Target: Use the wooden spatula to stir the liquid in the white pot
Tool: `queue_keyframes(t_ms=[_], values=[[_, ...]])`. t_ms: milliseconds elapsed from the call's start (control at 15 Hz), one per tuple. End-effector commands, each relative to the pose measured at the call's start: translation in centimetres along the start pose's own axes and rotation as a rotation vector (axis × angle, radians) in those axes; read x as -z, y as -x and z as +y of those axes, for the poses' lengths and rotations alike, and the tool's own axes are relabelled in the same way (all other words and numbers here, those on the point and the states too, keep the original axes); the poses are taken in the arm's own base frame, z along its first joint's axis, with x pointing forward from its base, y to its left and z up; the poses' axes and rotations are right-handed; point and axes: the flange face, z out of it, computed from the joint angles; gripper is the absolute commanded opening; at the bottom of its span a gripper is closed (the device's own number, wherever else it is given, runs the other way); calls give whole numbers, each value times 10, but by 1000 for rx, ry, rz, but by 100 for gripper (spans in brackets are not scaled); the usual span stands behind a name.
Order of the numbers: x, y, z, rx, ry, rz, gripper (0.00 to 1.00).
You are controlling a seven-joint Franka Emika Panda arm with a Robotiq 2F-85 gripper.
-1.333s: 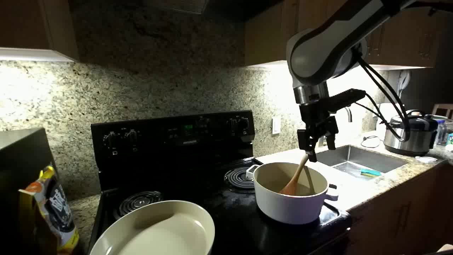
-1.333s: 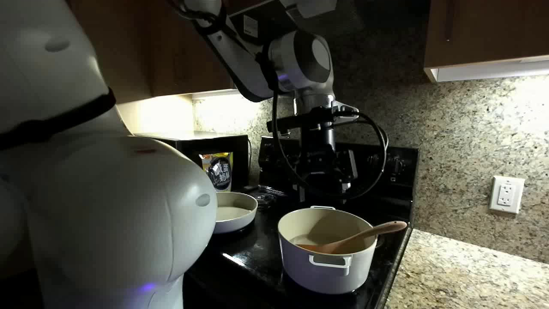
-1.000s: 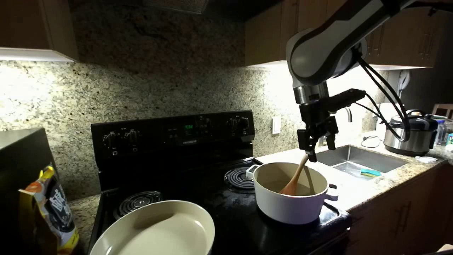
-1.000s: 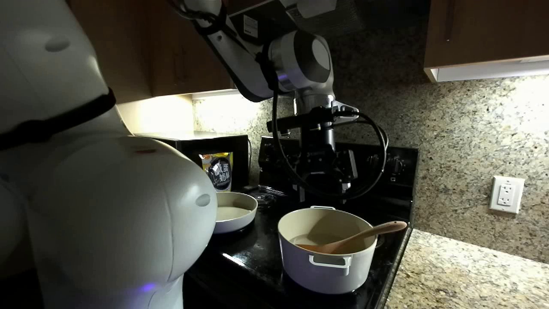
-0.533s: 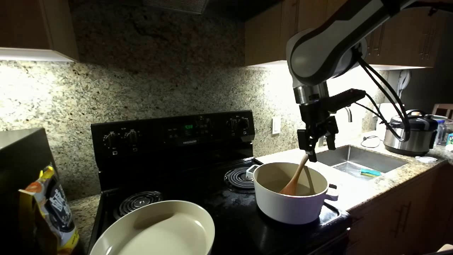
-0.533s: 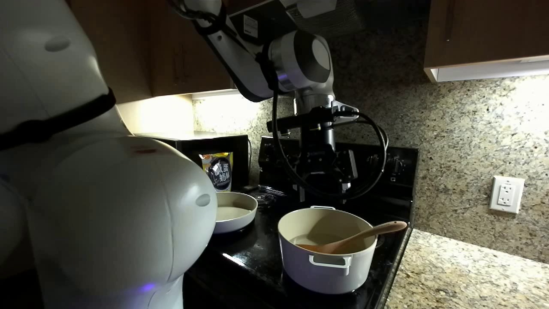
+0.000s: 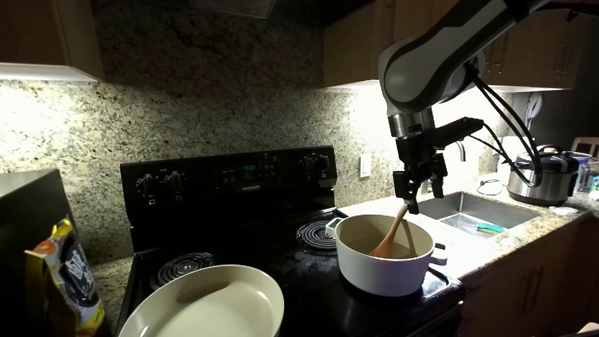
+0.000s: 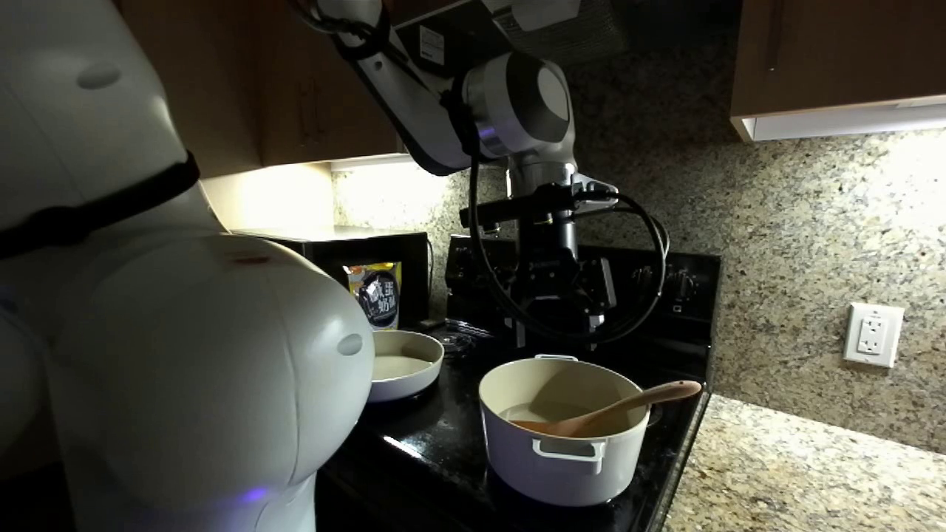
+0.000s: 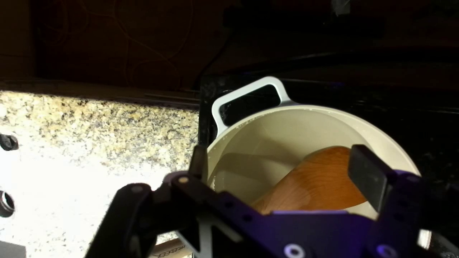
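Observation:
The white pot point(image 7: 381, 278) stands on the black stove, also in an exterior view point(image 8: 554, 476) and the wrist view point(image 9: 287, 123). Clear liquid lies in its bottom. The wooden spatula point(image 7: 392, 235) leans in the pot, its broad end in the liquid and its handle over the rim; an exterior view point(image 8: 617, 408) shows the handle pointing toward the counter. The wrist view shows its broad end point(image 9: 322, 181). My gripper point(image 7: 425, 200) points down above the pot, open and empty. It also shows in an exterior view point(image 8: 556, 332). In the wrist view, its fingers stand wide apart point(image 9: 283, 168).
A cream oval dish point(image 7: 220, 309) sits on the stove beside the pot. A sink point(image 7: 496, 208) and a steel cooker point(image 7: 543, 182) are on the counter side. A snack bag point(image 7: 77, 269) stands by the microwave. My arm's cables loop beside the gripper.

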Motion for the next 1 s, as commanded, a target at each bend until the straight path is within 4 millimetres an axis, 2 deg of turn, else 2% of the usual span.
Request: queue_keyframes(t_ms=[0,667,733,933], values=[[0,0,0,0,0,0,100],[0,0,0,0,0,-1,100],[3,0,-3,-25,-33,7,100],[14,-2,14,-174,-177,24,100]])
